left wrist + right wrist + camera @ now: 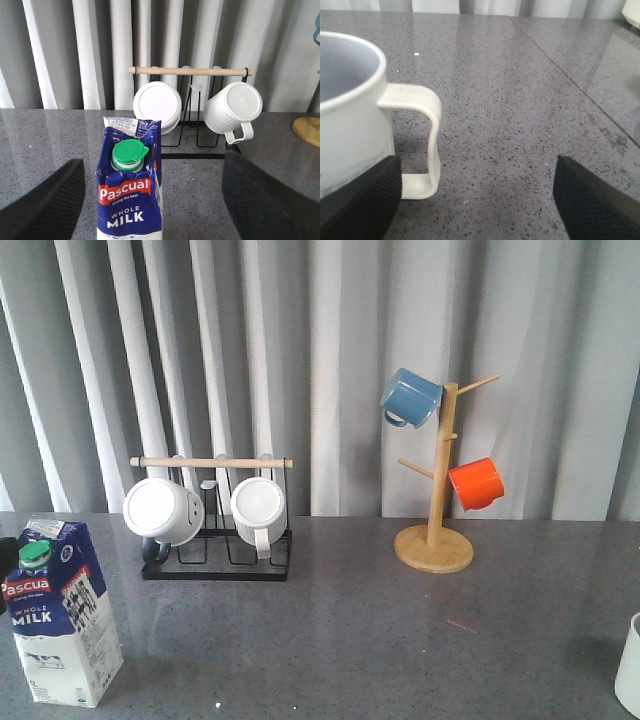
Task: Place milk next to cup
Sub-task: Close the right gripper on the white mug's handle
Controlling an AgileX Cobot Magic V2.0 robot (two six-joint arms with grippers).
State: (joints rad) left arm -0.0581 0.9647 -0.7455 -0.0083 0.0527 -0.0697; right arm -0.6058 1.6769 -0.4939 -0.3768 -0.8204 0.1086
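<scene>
The milk [65, 615], a blue-and-white carton with a green cap, stands upright at the table's front left. In the left wrist view the milk [131, 195] sits between the wide-apart fingers of my left gripper [155, 202], nearer one finger [45, 200], with no contact visible. The cup [630, 665] is a cream-white sliver at the far right edge of the front view. In the right wrist view the cup [350, 115] is close, its handle [427, 145] just inside the open right gripper [477, 200]. Neither gripper holds anything.
A black wire rack [215, 558] with a wooden bar holds two white mugs at the back left. A wooden mug tree [435, 540] at the back right carries a blue mug [410, 397] and an orange mug [476, 483]. Grey curtain hangs behind.
</scene>
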